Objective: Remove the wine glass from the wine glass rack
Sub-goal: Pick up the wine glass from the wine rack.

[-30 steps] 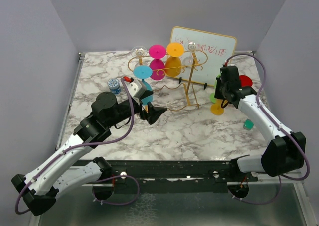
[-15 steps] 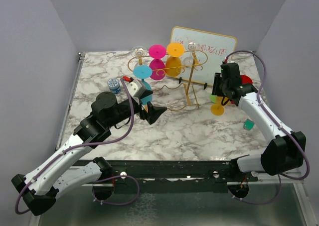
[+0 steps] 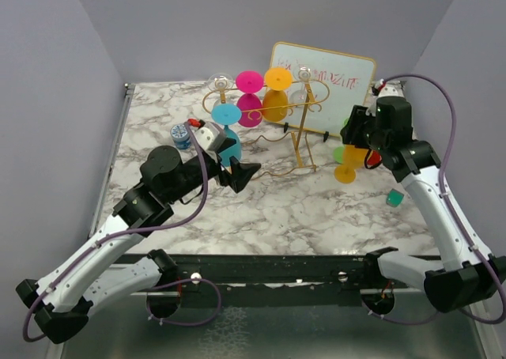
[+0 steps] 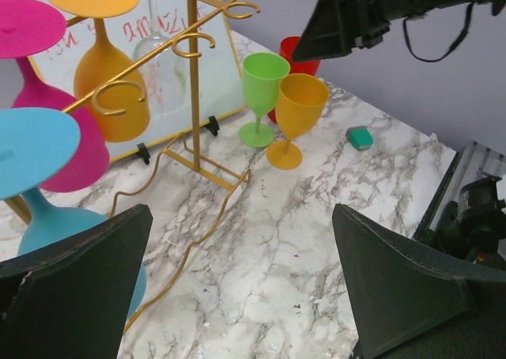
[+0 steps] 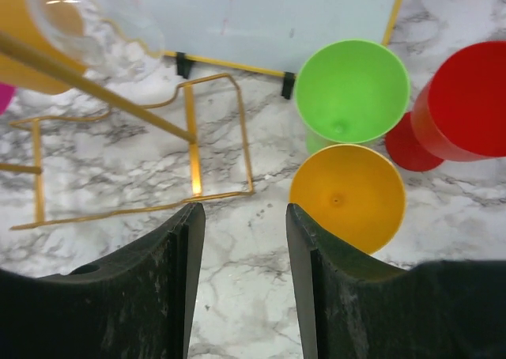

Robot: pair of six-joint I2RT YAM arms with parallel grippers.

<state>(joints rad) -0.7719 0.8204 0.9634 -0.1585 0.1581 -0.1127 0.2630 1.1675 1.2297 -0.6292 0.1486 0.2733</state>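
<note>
The gold wire wine glass rack [image 3: 300, 130] stands at the back centre. Blue [image 3: 227, 134], magenta [image 3: 250, 98] and orange [image 3: 277, 94] wine glasses hang on it upside down, with clear ones [image 3: 302, 86] at the ends. My left gripper [image 3: 241, 175] is open and empty just in front of the blue glass. In the left wrist view the blue glass [image 4: 32, 149] is beside my left finger [image 4: 79, 280], not between the jaws. My right gripper [image 3: 354, 137] is open and empty above the table to the right of the rack; its wrist view shows the rack's base [image 5: 194, 149].
A yellow glass [image 5: 348, 197], a green glass [image 5: 352, 90] and a red one [image 5: 466, 98] stand upright right of the rack. A gold-framed whiteboard [image 3: 332, 78] leans behind. A small blue jar [image 3: 181, 135] sits at the left, and a teal block [image 3: 393, 198] at the right.
My right arm has risen away from the standing glasses. My left gripper has crept slightly up toward the blue glass.
</note>
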